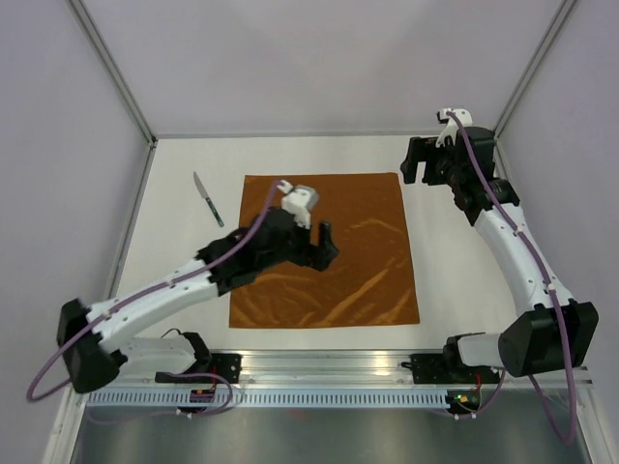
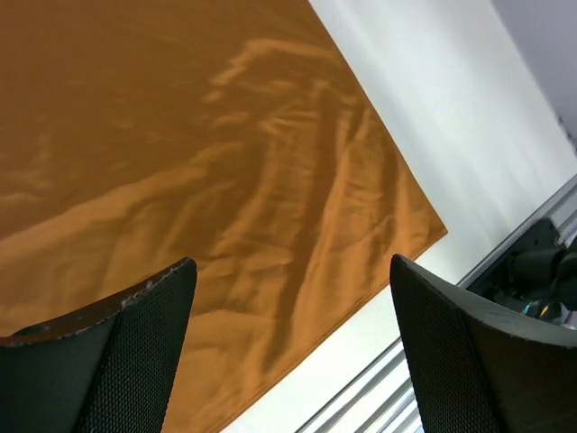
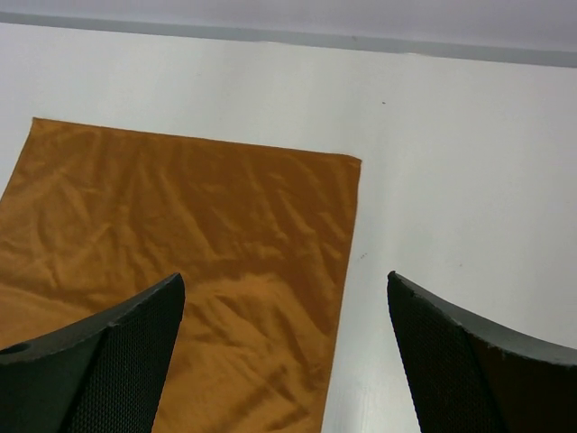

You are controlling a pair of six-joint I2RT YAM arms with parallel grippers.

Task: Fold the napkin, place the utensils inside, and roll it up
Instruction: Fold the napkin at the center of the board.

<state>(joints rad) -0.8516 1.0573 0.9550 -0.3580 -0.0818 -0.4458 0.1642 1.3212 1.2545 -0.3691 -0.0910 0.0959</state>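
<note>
The rust-orange napkin [image 1: 334, 261] lies flat and unfolded on the white table, with soft wrinkles. It also shows in the left wrist view [image 2: 180, 162] and in the right wrist view [image 3: 180, 234]. The small knife [image 1: 207, 199] lies on the table left of the napkin's far left corner. My left gripper [image 1: 326, 242] is open and empty above the napkin's middle. My right gripper [image 1: 418, 162] is open and empty, raised beside the napkin's far right corner.
The metal rail [image 1: 319, 372] with the arm bases runs along the table's near edge; it also shows in the left wrist view [image 2: 433, 379]. Grey walls enclose the table on three sides.
</note>
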